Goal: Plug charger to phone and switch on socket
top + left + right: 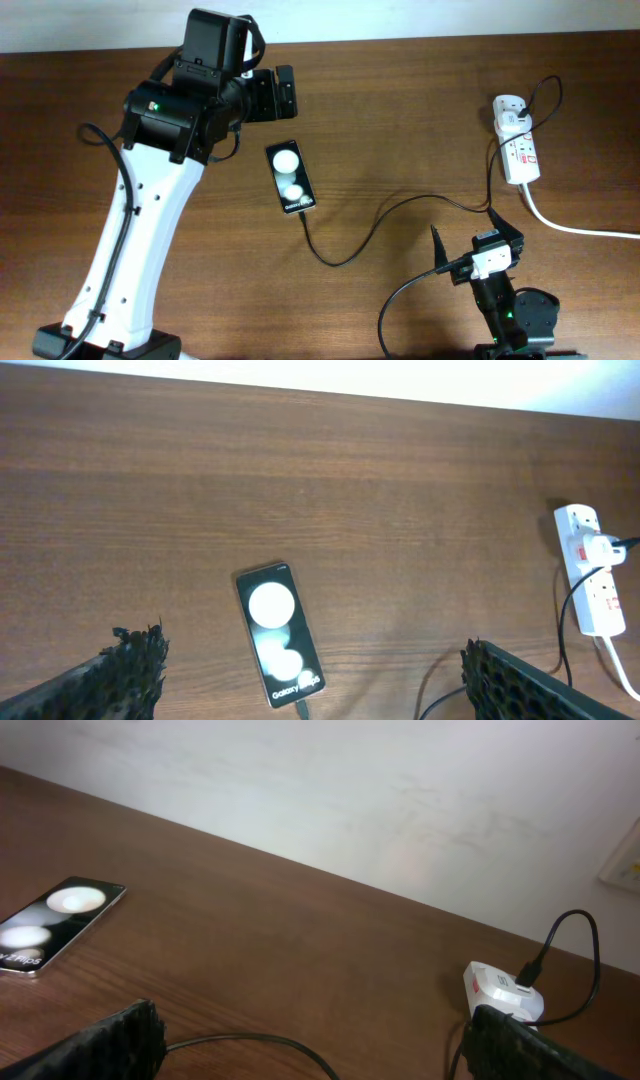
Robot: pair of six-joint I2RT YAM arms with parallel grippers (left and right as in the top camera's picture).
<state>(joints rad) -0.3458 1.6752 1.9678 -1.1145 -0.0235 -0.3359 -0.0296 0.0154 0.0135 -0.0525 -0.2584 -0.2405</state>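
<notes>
While the phone lies flat on the table with the charger tip at its lettered end, we find the left gripper spread wide and empty just beyond it. The right gripper, likewise wide and empty, sits beside the cable's run toward the socket, far right

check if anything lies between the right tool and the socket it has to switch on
Only the charger cable: it lies between the right tool and the socket, then runs along the strip's left side. The thick white cord leaves the strip's near end, heading right. Nothing else visible.
</notes>
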